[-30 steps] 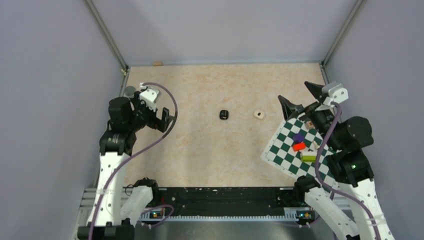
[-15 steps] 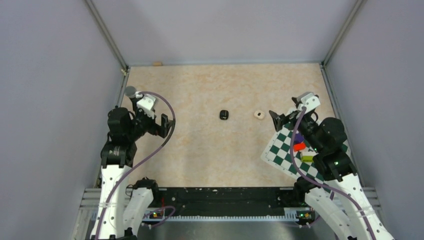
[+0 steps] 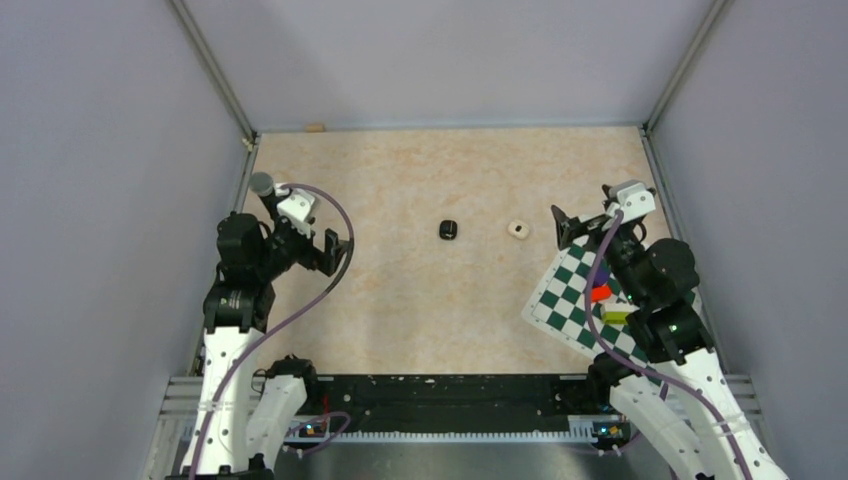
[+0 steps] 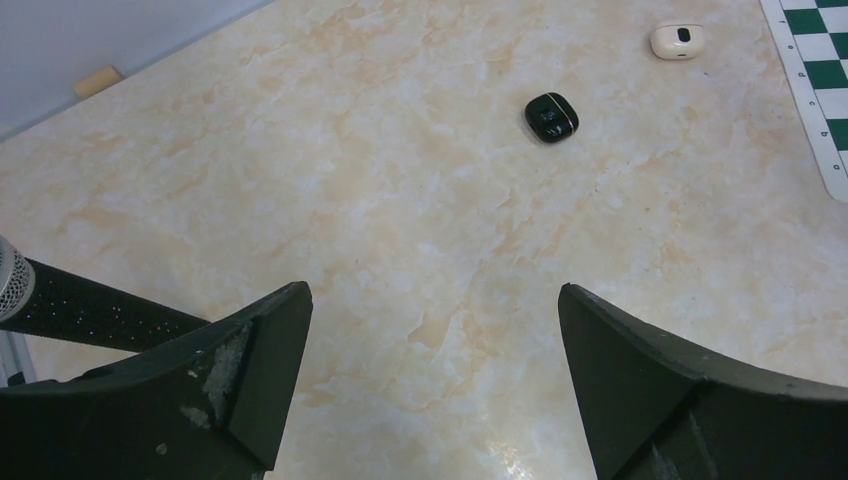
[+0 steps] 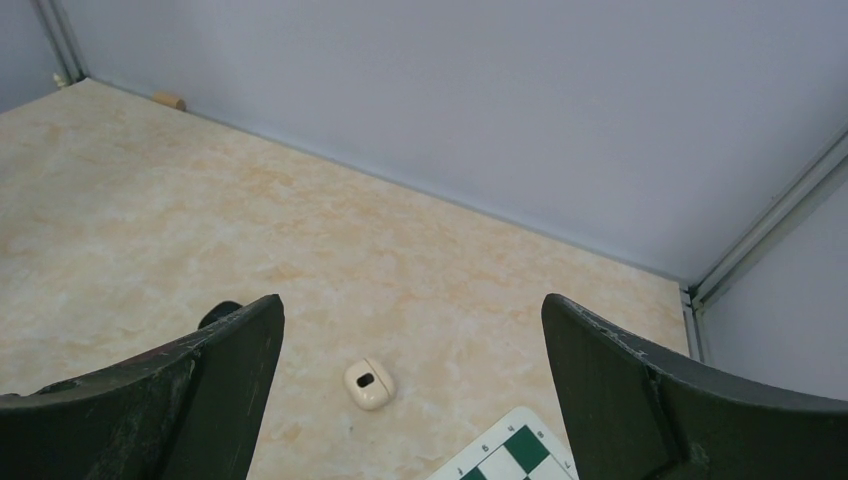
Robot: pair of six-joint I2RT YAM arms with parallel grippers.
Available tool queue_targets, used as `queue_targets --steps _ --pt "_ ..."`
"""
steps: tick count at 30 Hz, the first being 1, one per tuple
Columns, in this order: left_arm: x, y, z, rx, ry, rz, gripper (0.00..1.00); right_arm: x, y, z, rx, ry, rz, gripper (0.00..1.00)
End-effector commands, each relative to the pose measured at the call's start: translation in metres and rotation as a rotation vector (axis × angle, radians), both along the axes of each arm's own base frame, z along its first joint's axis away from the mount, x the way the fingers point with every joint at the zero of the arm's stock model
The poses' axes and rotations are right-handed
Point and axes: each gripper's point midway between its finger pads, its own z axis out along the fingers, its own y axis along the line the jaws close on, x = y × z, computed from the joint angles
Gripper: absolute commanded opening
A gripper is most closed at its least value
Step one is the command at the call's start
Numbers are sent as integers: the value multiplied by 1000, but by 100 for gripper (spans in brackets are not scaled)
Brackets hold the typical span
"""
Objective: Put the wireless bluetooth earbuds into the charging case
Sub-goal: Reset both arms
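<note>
Right arm (image 3: 655, 270) is the mover: over the last second it has lowered its jaws and turned them a little, and its bulk now covers the purple block that showed on the checkered mat (image 3: 560, 297). Left arm (image 3: 245, 255) has only nudged toward the middle. Nothing on the surface (image 3: 400, 310) has budged.

Both pairs of jaws stand wide apart and empty, left and right alike.

Now the target. The charging case (image 4: 551, 117), glossy black, lies ahead of my left jaws and off to the right of their gap, well apart, with bare surface all the way. It looks nearly round from here, so I read no clear long axis. The earbuds I cannot pick out as separate pieces; they are too small to tell where they sit.

From my right jaws the case is ahead and to the left, mostly hidden behind the left finger (image 5: 150, 400). A cream pod (image 5: 369, 383) with a dark hole lies ahead inside that gap, between those jaws and the case, so it blocks a straight reach. Both arms look about equally far; I judge the left has the cleaner line.

Elsewhere, a red block (image 3: 599, 293) and a yellow-green block (image 3: 617, 315) sit on the mat beneath my right arm. A grey-tipped black rod (image 4: 80, 308) runs just left of my left jaws, and a tan chip (image 4: 97, 81) lies at the far wall.
</note>
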Motion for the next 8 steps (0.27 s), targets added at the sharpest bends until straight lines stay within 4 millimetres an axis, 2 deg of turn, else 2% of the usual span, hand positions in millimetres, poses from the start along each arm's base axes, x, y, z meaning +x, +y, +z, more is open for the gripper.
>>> queue_targets --steps 1,8 --pt "3 -2 4 5 -34 -24 99 2 -4 14 19 -58 -32 99" --pt "3 -1 3 4 -26 -25 99 3 -6 14 19 -62 -43 99"
